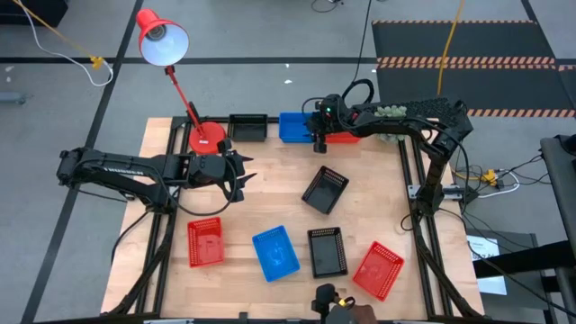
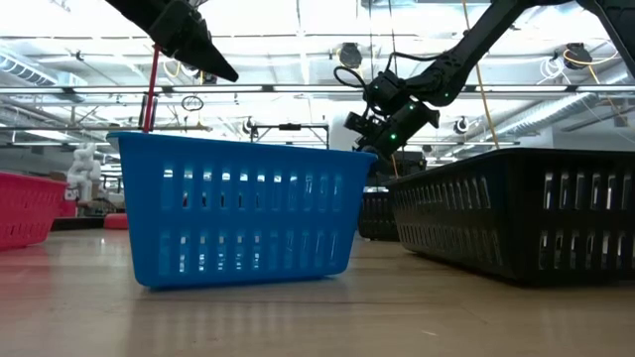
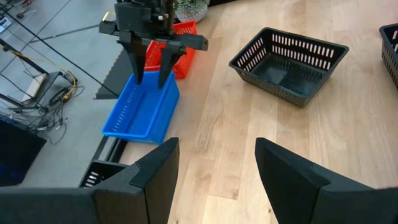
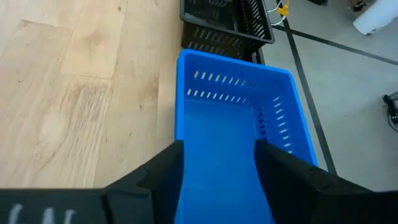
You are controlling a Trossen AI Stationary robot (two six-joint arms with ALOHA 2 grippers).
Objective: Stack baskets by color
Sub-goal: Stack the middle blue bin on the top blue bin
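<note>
My right gripper (image 1: pixel 319 144) hangs open at the table's far edge, fingers slanting down over the right end of a blue basket (image 4: pixel 236 118). That basket sits flat between a black basket (image 1: pixel 247 126) and a red basket (image 3: pixel 180 40). My left gripper (image 1: pixel 250 175) waits open above the table's left half, holding nothing. Another black basket (image 1: pixel 324 189) lies mid-table. Along the near edge stand a red basket (image 1: pixel 205 241), a blue basket (image 1: pixel 275 252), a black basket (image 1: pixel 326 250) and a red basket (image 1: pixel 378 268). My right gripper's open fingers (image 3: pixel 138 68) reach down from above at the blue basket's end (image 3: pixel 155 93) nearest the red basket. One finger is by the long wall on the table side, the other over the basket's inside. I cannot tell whether they touch it. The basket rests on the table.
A red desk lamp (image 1: pixel 164 38) has its round base (image 1: pixel 207 137) at the far left, close behind my left gripper. Bare wood lies between the mid-table black basket and the near row. The low view looks past the near blue basket (image 2: pixel 238 208) and black basket (image 2: pixel 516 213).
</note>
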